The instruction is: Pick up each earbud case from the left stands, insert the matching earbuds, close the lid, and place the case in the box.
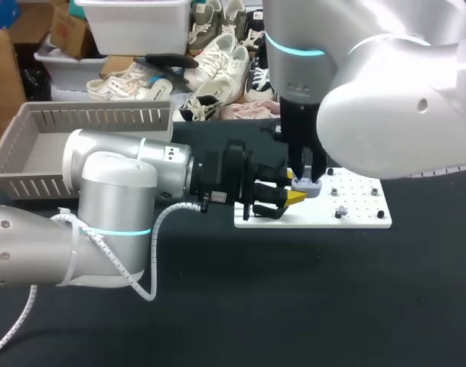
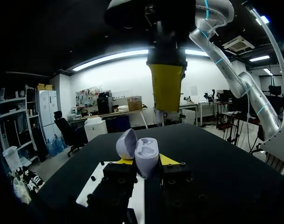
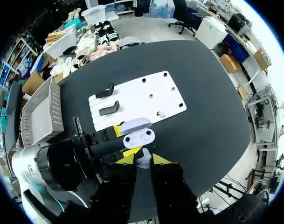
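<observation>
A lavender earbud case (image 2: pixel 145 156) with its lid (image 2: pixel 127 143) swung open sits upright between the yellow tips of my left gripper (image 2: pixel 144 163), which is shut on it. In the head view this gripper (image 1: pixel 298 193) holds the case (image 1: pixel 307 186) over the back middle part of the white plate (image 1: pixel 355 218). My right gripper (image 1: pixel 307 174) hangs straight above the case. Seen from the right wrist, the right gripper (image 3: pixel 139 159) is shut on a small pale earbud (image 3: pixel 143 161), just above the open case (image 3: pixel 138 138). One yellow finger (image 2: pixel 166 86) of it looms over the case in the left wrist view.
Two black stands (image 3: pixel 104 91) (image 3: pixel 109 108) stand bare on the white plate (image 3: pixel 146 91). A small pale piece (image 3: pixel 162 114) lies on the plate. A grey slatted basket (image 1: pixel 87 118) stands at the back left of the dark table.
</observation>
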Motion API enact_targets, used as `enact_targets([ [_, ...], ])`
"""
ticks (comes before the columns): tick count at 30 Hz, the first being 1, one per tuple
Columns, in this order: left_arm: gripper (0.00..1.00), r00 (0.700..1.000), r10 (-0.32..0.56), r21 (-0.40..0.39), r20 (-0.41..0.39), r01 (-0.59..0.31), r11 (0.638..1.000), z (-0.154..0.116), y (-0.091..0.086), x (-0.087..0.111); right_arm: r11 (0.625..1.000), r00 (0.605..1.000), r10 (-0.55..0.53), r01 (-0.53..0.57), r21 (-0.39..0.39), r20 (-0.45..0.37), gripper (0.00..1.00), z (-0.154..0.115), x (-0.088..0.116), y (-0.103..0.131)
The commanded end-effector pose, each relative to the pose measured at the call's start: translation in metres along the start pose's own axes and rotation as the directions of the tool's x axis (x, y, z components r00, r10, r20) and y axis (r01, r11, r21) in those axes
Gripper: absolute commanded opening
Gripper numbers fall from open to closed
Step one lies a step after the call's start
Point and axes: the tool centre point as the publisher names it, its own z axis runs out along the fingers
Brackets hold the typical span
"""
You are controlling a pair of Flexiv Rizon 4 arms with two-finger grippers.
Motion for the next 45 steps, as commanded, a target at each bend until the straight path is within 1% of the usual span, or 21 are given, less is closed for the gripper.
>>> enact_targets([
  [1,0.00,1.000,0.001,0.000,0.002,-0.001,1.000,0.000,0.000,0.001,1.000,1.000,0.005,-0.005,-0.005,0.001,0.00,0.002,0.001,-0.002],
  [9,0.00,1.000,0.001,0.000,0.002,-0.001,1.000,0.000,0.000,0.001,0.999,0.999,0.036,-0.036,0.008,-0.001,0.00,0.008,-0.005,-0.002],
  [18,0.00,1.000,0.001,0.000,0.002,-0.001,1.000,0.000,0.000,0.001,0.999,0.999,0.043,-0.043,0.032,-0.013,0.00,0.018,-0.010,-0.003],
  [45,0.00,1.000,0.001,0.000,0.002,-0.001,1.000,0.000,0.000,0.001,0.998,0.998,0.056,-0.055,0.043,-0.018,0.00,0.026,-0.020,-0.002],
])
